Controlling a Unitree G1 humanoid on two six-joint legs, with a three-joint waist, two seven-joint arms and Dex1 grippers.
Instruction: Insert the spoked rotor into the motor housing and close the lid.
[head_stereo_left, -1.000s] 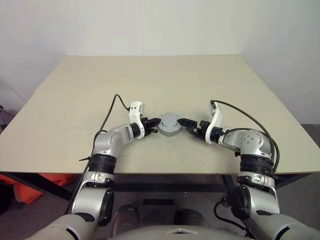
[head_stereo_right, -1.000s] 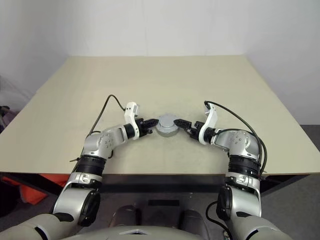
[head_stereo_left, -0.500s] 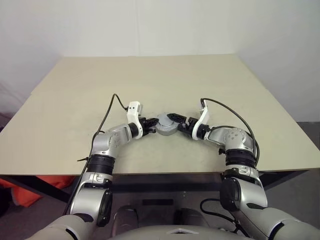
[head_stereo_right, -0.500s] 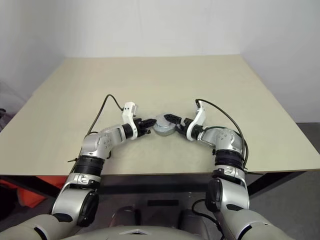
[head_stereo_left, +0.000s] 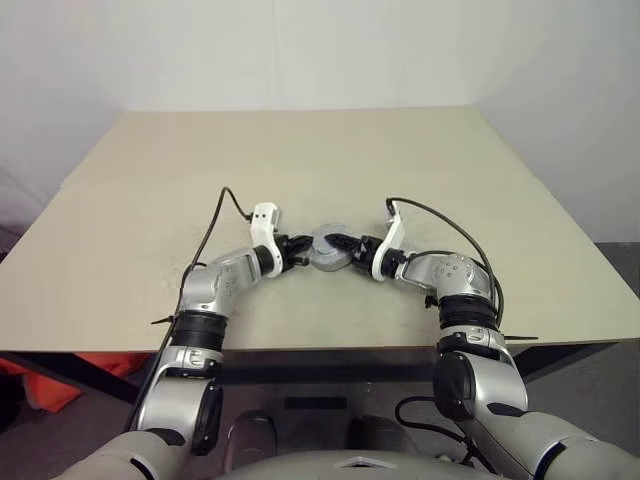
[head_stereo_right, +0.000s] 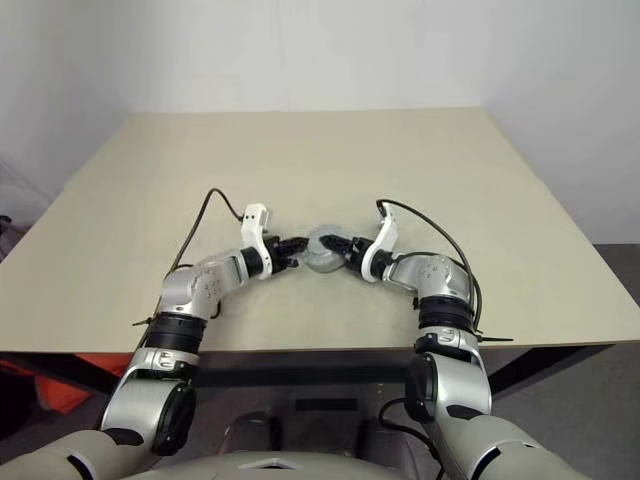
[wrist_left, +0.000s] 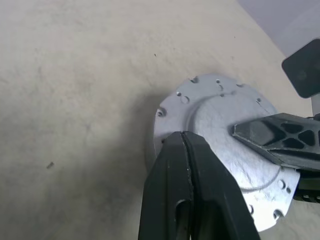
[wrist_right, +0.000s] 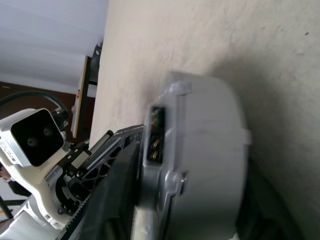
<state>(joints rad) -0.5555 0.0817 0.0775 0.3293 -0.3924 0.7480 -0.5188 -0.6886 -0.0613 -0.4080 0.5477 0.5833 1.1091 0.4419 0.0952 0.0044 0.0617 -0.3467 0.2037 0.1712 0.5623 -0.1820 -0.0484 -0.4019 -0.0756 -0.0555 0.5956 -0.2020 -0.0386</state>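
Observation:
The motor housing (head_stereo_left: 328, 250) sits on the table near the front edge, round and silver, with its lid (wrist_left: 225, 130) on top. My left gripper (head_stereo_left: 300, 255) is shut with nothing between its fingers, and its tips (wrist_left: 182, 136) rest against the housing's left rim. From the right, my right gripper (head_stereo_left: 337, 244) has its jaws closed in on the housing. One finger (wrist_left: 270, 137) lies across the lid, and the housing (wrist_right: 210, 150) fills the gap between the two fingers. The spoked rotor is out of view.
The beige table (head_stereo_left: 300, 160) stretches far behind the housing, and its front edge runs just below both forearms. Black cables (head_stereo_left: 215, 225) loop up from each wrist. White walls stand behind the table.
My right gripper has moved left onto the housing and its fingers have narrowed around it. The left gripper has stayed shut against the rim.

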